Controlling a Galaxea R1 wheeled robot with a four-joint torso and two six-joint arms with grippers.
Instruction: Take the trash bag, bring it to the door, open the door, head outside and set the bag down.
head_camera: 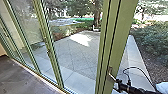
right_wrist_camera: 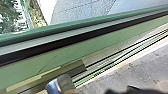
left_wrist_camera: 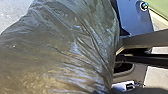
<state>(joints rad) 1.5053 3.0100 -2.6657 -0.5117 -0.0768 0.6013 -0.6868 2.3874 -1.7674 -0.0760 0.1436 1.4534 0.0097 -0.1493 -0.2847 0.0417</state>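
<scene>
Likely, door (head_camera: 113, 47): opening step; wants gentle swinging.
Right gripper (head_camera: 117, 80): at door's handle (head_camera: 111, 74); hold unclear.
Bag (left_wrist_camera: 62, 50): left gripper's hold unclear.

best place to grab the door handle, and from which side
I'd grip the slim metal door handle near its lower end, coming from the robot's side of the green frame, a little from the right. In the head view the handle stands out from the frame and slants down to the right, toward the right gripper, so that end looks easiest to close around.
</scene>
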